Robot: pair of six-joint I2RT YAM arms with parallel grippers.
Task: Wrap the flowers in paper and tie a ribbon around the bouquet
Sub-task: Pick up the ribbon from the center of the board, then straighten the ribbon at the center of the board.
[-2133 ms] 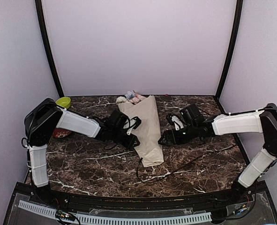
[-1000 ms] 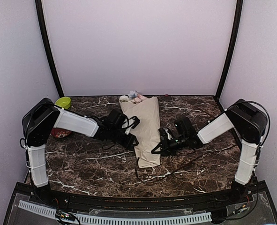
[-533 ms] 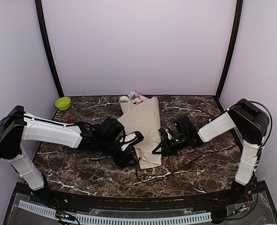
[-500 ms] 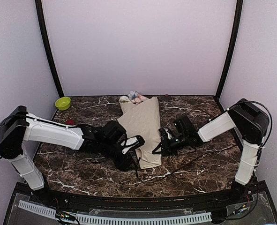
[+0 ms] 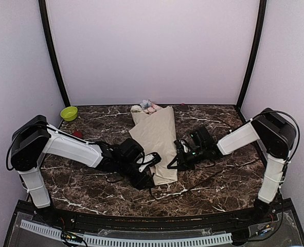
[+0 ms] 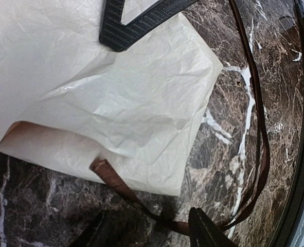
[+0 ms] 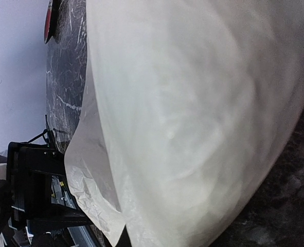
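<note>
Fingers [image 6: 206, 232] of the left gripper [image 6: 152, 234] sit apart, while the right gripper [image 5: 172, 163] is squeezed fully shut.
So the long cone-shaped bouquet [image 5: 159, 139] of crinkly beige paper [image 6: 115, 92] lies mid-way across the dark marble bench [image 5: 90, 190], with pink, white and blue flower heads [image 5: 145, 107] toward the far edge and the narrow end toward the near edge. Thin dark brown ribbon [image 6: 115, 181] has its loose end lying over that narrow end and runs between the left fingers, which aren't pinching it. The right gripper's tips are at the cone's right edge, and they've most likely caught some paper. Small lime-green bowl [image 5: 69, 112] sits in the far left corner.
</note>
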